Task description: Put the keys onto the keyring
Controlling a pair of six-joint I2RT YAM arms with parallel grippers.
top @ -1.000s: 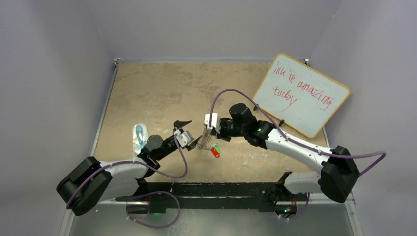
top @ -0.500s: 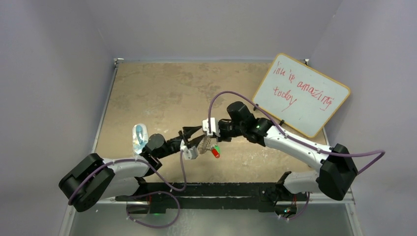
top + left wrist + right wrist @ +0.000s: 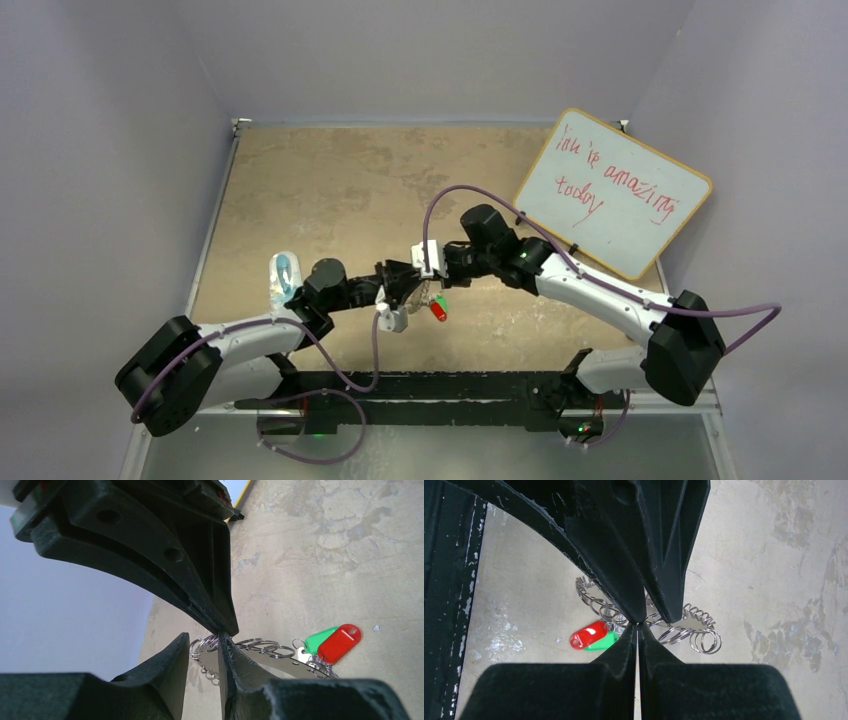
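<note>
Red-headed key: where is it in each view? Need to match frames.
Top external: red-headed key at centre, just near of where the two claws meet.
Left wrist: lower right, overlapping the green-headed key.
Right wrist: left of centre.
Shared landmark: the keyring beside it.
</note>
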